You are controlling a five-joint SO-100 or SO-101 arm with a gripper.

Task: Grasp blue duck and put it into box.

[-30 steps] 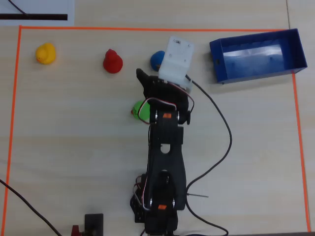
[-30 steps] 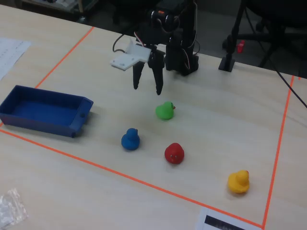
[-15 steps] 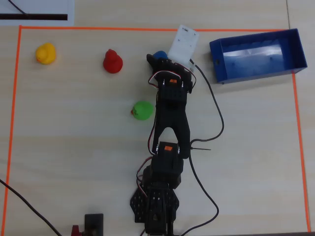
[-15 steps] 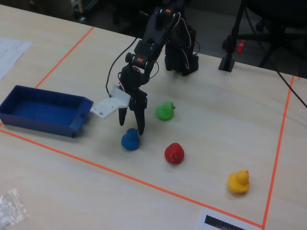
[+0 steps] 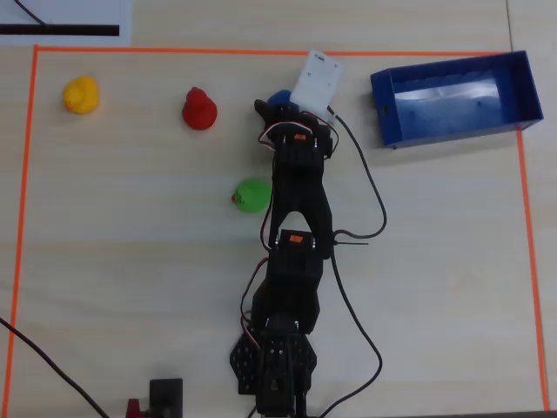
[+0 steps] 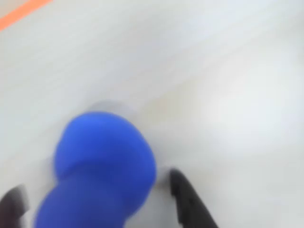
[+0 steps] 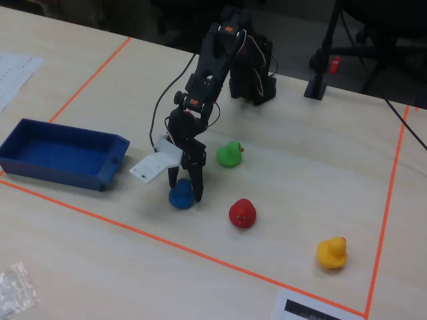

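Observation:
The blue duck (image 5: 279, 97) stands on the table near the far tape line, mostly hidden under the arm in the overhead view. In the fixed view it (image 7: 180, 197) sits between my fingers. My gripper (image 7: 185, 191) is lowered over it and open. In the wrist view the duck (image 6: 102, 166) fills the lower left, with a black finger on each side (image 6: 190, 202) and a gap to each. The dark-blue box (image 5: 448, 131) lies right of the gripper in the overhead view and left of it in the fixed view (image 7: 60, 175). It looks empty.
A green duck (image 5: 251, 195) sits beside the arm, a red duck (image 5: 199, 109) left of the gripper, and a yellow duck (image 5: 81, 95) farther left. Orange tape (image 5: 174, 50) frames the work area. Cables (image 5: 370, 187) trail right of the arm.

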